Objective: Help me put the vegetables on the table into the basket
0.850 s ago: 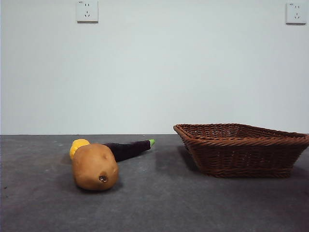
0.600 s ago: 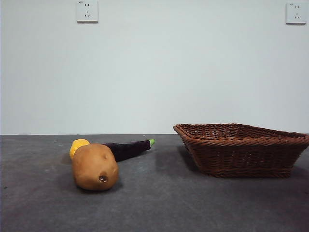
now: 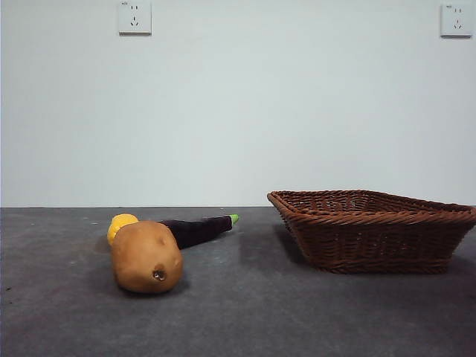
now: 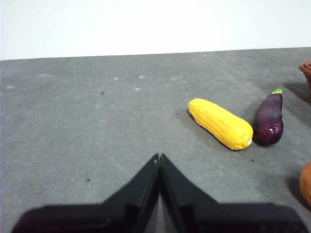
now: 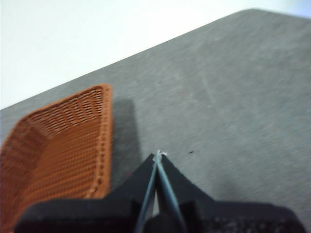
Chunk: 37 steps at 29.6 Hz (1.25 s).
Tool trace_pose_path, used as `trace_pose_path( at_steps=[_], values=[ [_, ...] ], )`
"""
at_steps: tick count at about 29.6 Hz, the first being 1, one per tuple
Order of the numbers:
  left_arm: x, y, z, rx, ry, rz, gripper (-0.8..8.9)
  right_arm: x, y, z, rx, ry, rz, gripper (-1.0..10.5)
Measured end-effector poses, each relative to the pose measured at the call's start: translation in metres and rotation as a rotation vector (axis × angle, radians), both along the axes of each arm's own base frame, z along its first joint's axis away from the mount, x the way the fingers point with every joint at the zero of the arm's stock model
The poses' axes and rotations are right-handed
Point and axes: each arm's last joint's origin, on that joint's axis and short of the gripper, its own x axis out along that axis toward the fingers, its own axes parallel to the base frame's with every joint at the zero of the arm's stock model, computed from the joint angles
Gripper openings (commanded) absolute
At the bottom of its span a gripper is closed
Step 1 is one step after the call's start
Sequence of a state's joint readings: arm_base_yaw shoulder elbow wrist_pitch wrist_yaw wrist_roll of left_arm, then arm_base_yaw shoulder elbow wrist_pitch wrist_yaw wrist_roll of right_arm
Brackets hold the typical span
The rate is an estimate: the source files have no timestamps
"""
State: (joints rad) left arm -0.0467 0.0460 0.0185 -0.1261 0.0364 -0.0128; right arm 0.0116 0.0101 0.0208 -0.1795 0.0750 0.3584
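On the table [image 3: 245, 312], nearest the front camera: potato [image 3: 146, 256], lying on its side, dark eye facing forward.
Behind the potato: eggplant [image 3: 195, 230], lying flat, green tip pointing toward the basket; its near end is hidden by the potato.
Behind the potato, other side: corn [image 3: 121, 224] (only a yellow end shows in front; the left wrist view shows a whole cob [image 4: 220, 123] just beside the eggplant [image 4: 269, 119]).
Further right: basket [image 3: 372, 230], standing apart from the vegetables, with nothing visible inside.
Left gripper [image 4: 159, 158]: jaws pressed together, holding nothing, above bare table near the corn.
Right gripper [image 5: 159, 155]: jaws closed, holding nothing, just beside the basket [image 5: 58, 141].
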Motion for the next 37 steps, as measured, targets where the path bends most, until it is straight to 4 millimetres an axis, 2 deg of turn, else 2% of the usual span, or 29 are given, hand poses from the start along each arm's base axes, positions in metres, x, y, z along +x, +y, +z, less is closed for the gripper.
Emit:
trace_pose_path(
  at_steps=[9,12,18,23,28,37],
  values=[
    [0.000,0.000,0.000,-0.035,0.002,0.005,-0.05,0.000,0.004,0.001,0.103,0.004,0.106,-0.1],
    [-0.001,0.000,0.008,-0.083,-0.011,0.005,-0.05,-0.002,0.004,0.008,0.121,-0.011,0.109,-0.1],
    [-0.007,0.000,0.051,-0.139,-0.112,-0.008,-0.05,-0.009,0.004,0.046,0.124,-0.122,0.113,-0.1],
    [-0.008,0.000,0.084,-0.148,-0.147,-0.015,-0.05,-0.007,0.004,0.068,0.124,-0.119,0.113,-0.1],
    [0.000,-0.003,0.119,-0.166,-0.123,-0.093,-0.06,0.002,0.004,0.090,0.128,-0.038,0.111,-0.1],
    [0.024,-0.010,0.164,-0.220,0.109,-0.274,-0.05,0.031,0.006,0.129,0.159,0.214,0.150,0.0]
  ],
)
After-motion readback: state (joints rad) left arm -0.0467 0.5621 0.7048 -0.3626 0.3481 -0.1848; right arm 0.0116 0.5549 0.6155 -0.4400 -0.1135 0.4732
